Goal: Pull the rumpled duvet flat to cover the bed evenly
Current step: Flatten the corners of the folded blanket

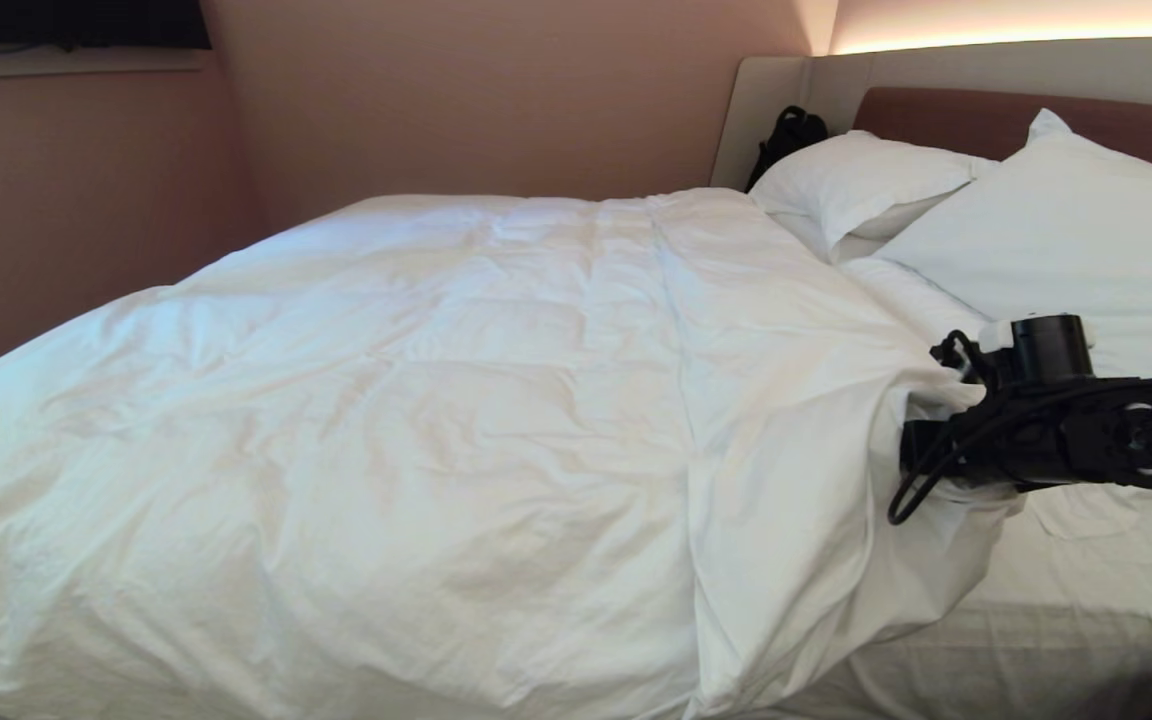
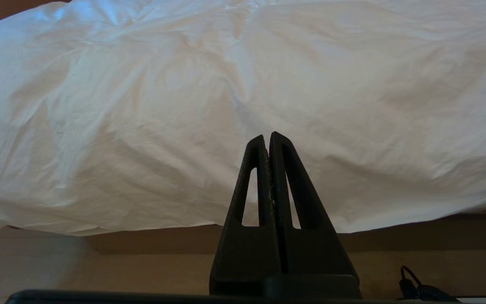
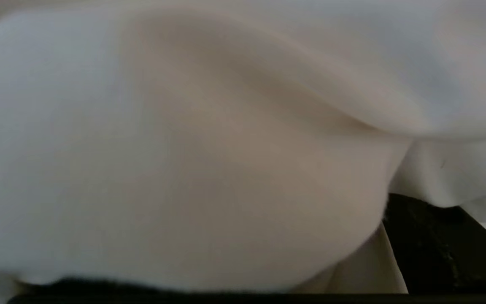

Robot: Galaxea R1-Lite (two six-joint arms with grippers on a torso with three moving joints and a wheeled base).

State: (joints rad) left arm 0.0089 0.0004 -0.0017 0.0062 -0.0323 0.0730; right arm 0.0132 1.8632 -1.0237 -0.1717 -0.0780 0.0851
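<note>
Pink-beige walls; puffy wrinkled white duvet (image 1: 456, 420); left claw (image 2: 268, 141) together; right claw (image 3: 437, 240) in fabric, state unclear.

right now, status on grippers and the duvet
Left gripper shut, parked off the duvet. Right gripper buried in a duvet fold near the pillows. Near corner of the bed still uncovered.

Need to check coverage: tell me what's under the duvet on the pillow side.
Near the pillows, bare sheet shows beyond the duvet edge. The right gripper pushes into that edge; fabric hides its fingers.
</note>
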